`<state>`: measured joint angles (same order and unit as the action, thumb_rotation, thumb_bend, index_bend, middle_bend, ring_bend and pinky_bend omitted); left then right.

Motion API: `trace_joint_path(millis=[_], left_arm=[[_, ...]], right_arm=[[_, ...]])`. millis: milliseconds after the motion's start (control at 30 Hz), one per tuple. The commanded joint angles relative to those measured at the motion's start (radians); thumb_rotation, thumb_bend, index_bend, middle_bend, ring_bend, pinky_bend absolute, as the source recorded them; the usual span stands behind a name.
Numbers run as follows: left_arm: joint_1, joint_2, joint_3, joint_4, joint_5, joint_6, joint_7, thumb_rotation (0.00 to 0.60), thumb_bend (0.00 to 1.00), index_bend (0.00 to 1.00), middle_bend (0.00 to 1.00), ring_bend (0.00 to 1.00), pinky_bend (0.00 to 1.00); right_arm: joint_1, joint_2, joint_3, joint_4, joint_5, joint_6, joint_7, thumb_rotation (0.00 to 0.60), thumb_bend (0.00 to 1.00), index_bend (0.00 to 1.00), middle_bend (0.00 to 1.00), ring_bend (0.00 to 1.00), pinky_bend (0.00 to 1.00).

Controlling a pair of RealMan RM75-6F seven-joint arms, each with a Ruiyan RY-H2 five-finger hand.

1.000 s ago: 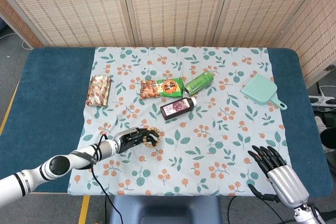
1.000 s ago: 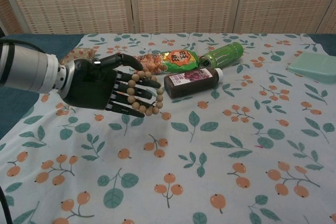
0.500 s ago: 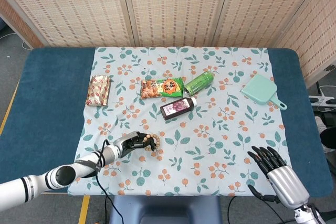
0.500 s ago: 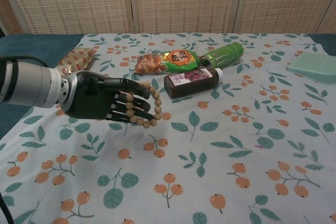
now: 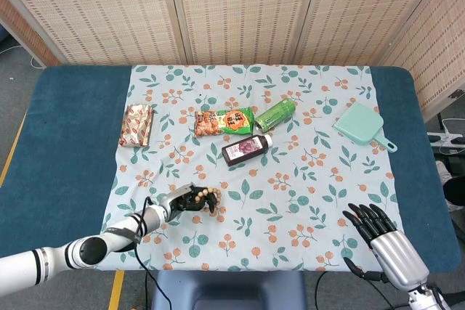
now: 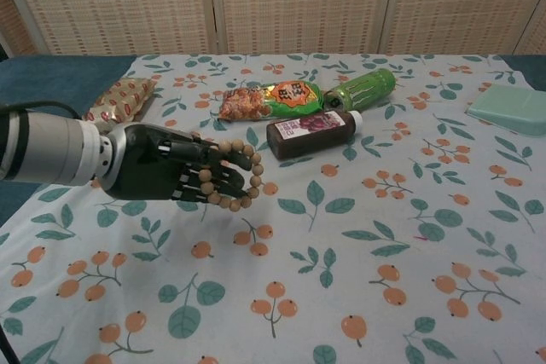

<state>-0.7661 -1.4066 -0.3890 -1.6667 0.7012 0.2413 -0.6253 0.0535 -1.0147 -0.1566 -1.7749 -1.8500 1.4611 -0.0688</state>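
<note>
Holding a loop of wooden beads, the left hand (image 6: 162, 172) sits low over the near-left part of the floral tablecloth (image 6: 358, 210), its dark fingers (image 6: 205, 178) curled through the bead bracelet (image 6: 241, 178) so that the strand wraps around their tips. In the head view the same left hand (image 5: 190, 200) and bracelet (image 5: 211, 200) appear near the cloth's front edge. The beads hang clear above the cloth.

The bracelet is probably light and limp: hard, smooth round beads on a cord, apt to slide or roll off straight fingers. Hooking fingers through the loop, as shown, looks safer than pinching a single bead.

The right hand (image 5: 378, 234) lies at the near-right corner, fingers spread and holding nothing, well apart from everything else.

Beyond the left hand lie a dark juice bottle (image 6: 311, 135) on its side, a green snack bag (image 6: 271, 99) and a green can (image 6: 358, 89), close together. A red-brown snack packet (image 6: 122, 97) lies far left; a mint dustpan (image 5: 363, 125) lies far right.
</note>
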Motion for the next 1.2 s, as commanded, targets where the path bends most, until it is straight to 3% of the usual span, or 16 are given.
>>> trace_joint_path(millis=[33,267,633,767,1000,1200], left_arm=[[0.022,-0.041,0.015,-0.003,0.045,0.126,0.036,0.6,1.0,0.42,0.52,0.23,0.0],[0.024,-0.079,0.053,0.0,0.068,0.28,0.112,0.6,1.0,0.42,0.5,0.22,0.0],[0.002,-0.102,0.102,-0.014,0.058,0.361,0.207,0.6,1.0,0.35,0.48,0.21,0.0],[-0.014,-0.104,0.102,-0.021,-0.004,0.359,0.213,0.6,1.0,0.26,0.48,0.25,0.0],[-0.04,-0.094,0.122,-0.03,-0.072,0.374,0.252,0.6,1.0,0.13,0.42,0.23,0.0],[-0.052,-0.093,0.149,-0.045,-0.062,0.41,0.317,0.6,0.81,0.03,0.25,0.13,0.0]], right_arm=[[-0.001,0.001,0.0,0.0,-0.001,0.003,0.001,0.274,0.3,0.0,0.0,0.0,0.0],[-0.003,0.003,0.002,0.002,-0.002,0.01,0.007,0.274,0.3,0.0,0.0,0.0,0.0],[-0.009,0.008,0.005,0.004,-0.005,0.029,0.021,0.274,0.3,0.0,0.0,0.0,0.0],[-0.011,0.01,0.007,0.006,-0.005,0.036,0.027,0.273,0.3,0.0,0.0,0.0,0.0],[-0.011,0.01,0.007,0.007,-0.006,0.035,0.028,0.273,0.3,0.0,0.0,0.0,0.0],[-0.012,0.009,0.009,0.005,-0.004,0.033,0.023,0.273,0.3,0.0,0.0,0.0,0.0]])
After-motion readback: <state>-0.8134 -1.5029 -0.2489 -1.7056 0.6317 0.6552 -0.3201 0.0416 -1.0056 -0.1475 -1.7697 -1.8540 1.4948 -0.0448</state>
